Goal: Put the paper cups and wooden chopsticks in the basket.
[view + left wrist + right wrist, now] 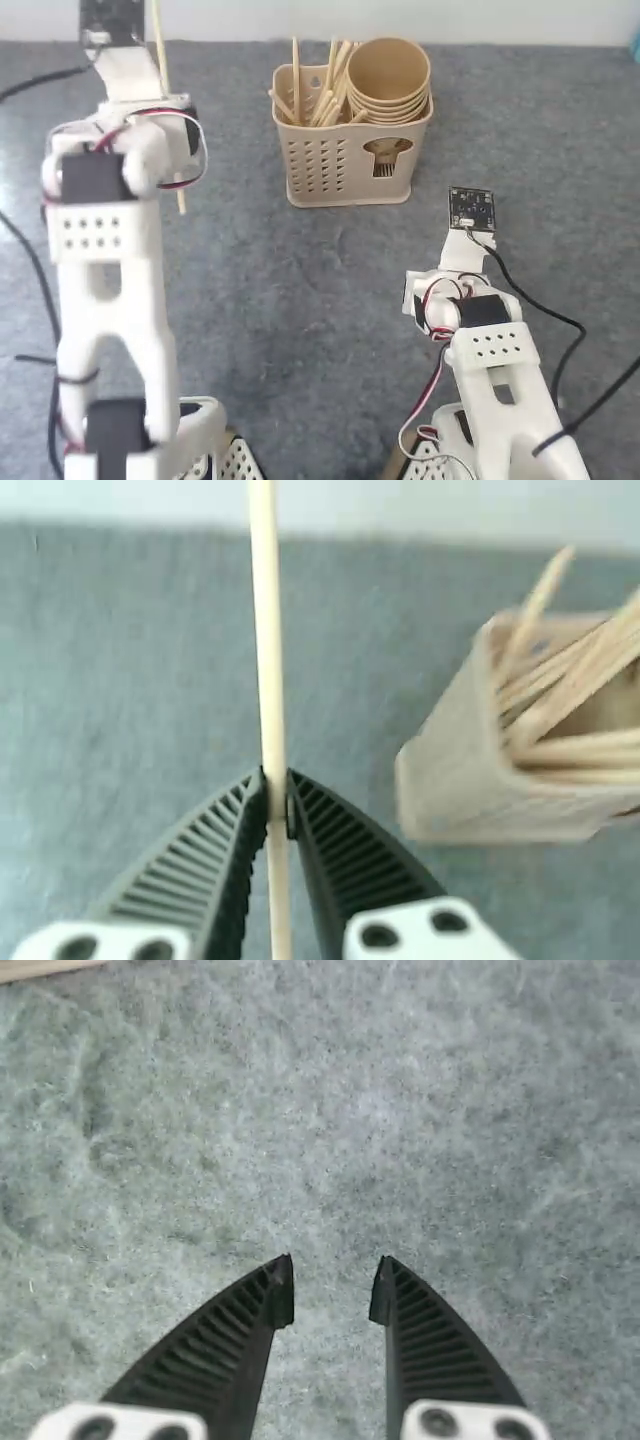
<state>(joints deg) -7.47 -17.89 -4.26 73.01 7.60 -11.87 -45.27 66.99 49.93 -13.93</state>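
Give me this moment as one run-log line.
left pincer: shut on chopstick, beside basket | right pincer: open, empty, over carpet | basket: cups, other chopsticks inside

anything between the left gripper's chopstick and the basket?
Nothing; bare grey carpet lies between the chopstick in the left gripper and the basket, seen in the left wrist view.

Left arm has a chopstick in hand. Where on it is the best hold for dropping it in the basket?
The present hold looks right: the left gripper shut across the thin round shaft of the chopstick, from its side, leaving a long end free beyond the fingertips to lead into the basket.
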